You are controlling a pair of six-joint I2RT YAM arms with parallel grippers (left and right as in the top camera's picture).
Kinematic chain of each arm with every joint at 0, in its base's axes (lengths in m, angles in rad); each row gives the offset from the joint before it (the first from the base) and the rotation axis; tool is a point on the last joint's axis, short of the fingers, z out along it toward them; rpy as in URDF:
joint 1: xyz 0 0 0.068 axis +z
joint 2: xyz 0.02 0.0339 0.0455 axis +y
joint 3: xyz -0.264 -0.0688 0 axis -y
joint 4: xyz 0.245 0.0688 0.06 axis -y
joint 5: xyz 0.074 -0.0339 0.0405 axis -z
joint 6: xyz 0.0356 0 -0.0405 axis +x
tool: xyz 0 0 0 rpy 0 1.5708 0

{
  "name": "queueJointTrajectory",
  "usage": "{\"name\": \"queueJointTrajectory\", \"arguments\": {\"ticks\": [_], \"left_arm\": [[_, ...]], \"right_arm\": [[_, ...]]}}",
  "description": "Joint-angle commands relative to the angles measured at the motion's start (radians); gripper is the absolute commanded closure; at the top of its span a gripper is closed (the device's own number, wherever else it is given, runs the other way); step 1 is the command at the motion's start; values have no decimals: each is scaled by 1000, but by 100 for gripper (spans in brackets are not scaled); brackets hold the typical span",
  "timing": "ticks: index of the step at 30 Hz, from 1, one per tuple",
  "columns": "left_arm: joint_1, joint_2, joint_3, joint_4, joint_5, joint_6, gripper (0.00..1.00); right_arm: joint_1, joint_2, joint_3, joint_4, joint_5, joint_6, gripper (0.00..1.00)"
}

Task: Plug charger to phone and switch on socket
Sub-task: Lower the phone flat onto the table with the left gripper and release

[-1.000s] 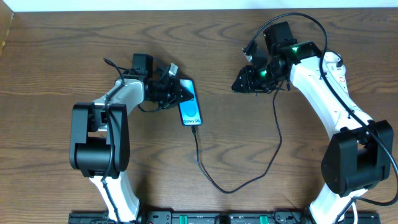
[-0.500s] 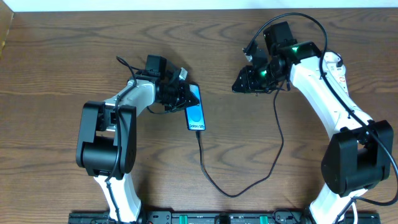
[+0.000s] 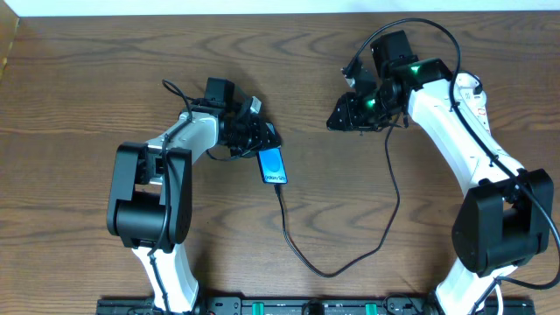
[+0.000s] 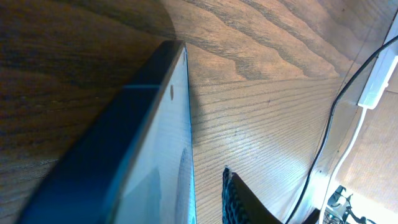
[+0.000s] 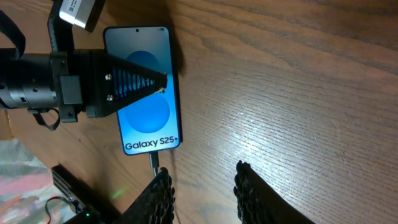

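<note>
Glowing bright blue, the slim rectangular smartphone (image 3: 274, 166) sits left of centre on the dark wood-grain table (image 3: 87, 79). In the right wrist view the phone (image 5: 149, 124) carries a black "Galaxy S25+" line near its lower edge. The left wrist camera sees the phone (image 4: 143, 155) from very close and almost edge-on, as a blue slab filling the left of the picture. Whether it lies flat or tipped I cannot tell.

The long thin black charger cable (image 3: 328, 273) is seated in the phone's bottom edge, where its small plug (image 5: 153, 163) shows. From there it runs toward the near table edge, curls in a loop and climbs to the right arm, where its far end is hidden.

The left gripper (image 3: 261, 138) reaches in from the phone's left side, one ribbed black finger (image 5: 134, 84) laid across the upper half of the screen. From the left wrist a finger (image 4: 233, 199) stands just beside the glass; whether the phone is pinched I cannot tell.

The right gripper (image 3: 344, 114) hangs well apart from the phone, just right of the table's centre. Its fingers are spread (image 5: 202, 196) with only bare wood between them.

A white elongated piece (image 4: 378, 74) with a white cord (image 4: 351, 134) shows at the right edge of the left wrist view, too cropped to identify.
</note>
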Motion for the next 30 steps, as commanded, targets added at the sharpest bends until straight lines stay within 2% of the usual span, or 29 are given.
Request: {"name": "queueJointTrajectory", "arguments": {"ticks": [1,6,21,30], "left_arm": [[1,12,-2,-3,-2,3,72],[1,12,-2,-3,-14,3,65],[1,12,-2,-86,-230,4,48],[1,12,-2,-119,-334,4,45]], "right_arm": [[10,-4,19,-2,0,-15,68],[10,-4,19,-2,0,-15,68],[10,-4,19,-2,0,-15,67],[10,-4,19,-2,0,-15,67]]}}
